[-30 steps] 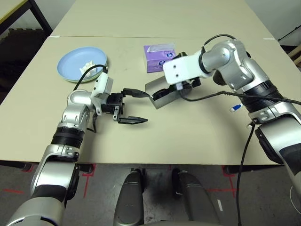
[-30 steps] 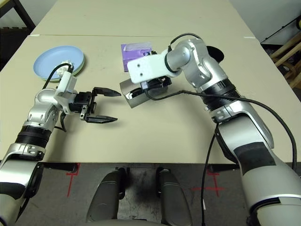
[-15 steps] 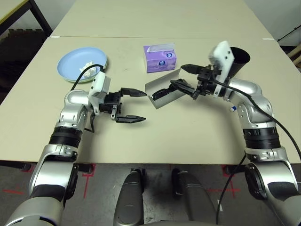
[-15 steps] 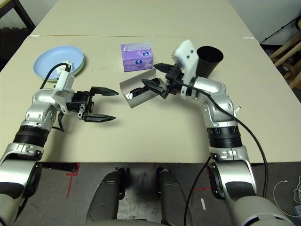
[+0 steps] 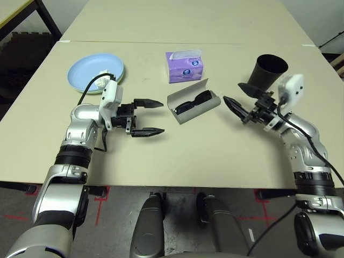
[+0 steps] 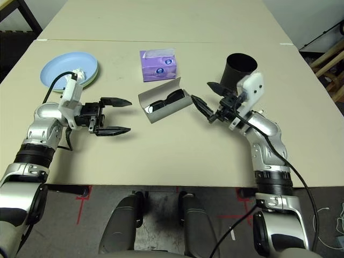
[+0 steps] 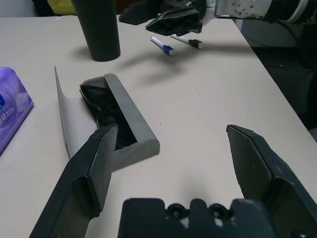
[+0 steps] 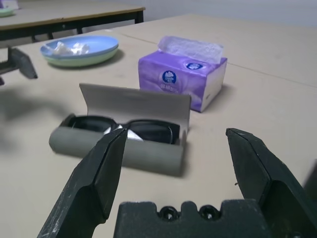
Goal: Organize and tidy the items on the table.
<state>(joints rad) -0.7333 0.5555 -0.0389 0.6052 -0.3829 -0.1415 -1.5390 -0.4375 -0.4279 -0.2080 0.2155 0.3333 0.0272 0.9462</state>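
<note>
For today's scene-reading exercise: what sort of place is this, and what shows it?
Probably a robotics lab or test room: plain beige table pushed against a second table, red tape marks on the grey floor, staged household items.

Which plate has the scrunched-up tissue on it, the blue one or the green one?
The light blue plate. It sits on top of the pale green plate, whose rim peeks out beneath, and the crumpled tissue lies on it.

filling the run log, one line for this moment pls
left gripper: open, empty | right gripper: open, empty | sunglasses: in open glasses case
</note>
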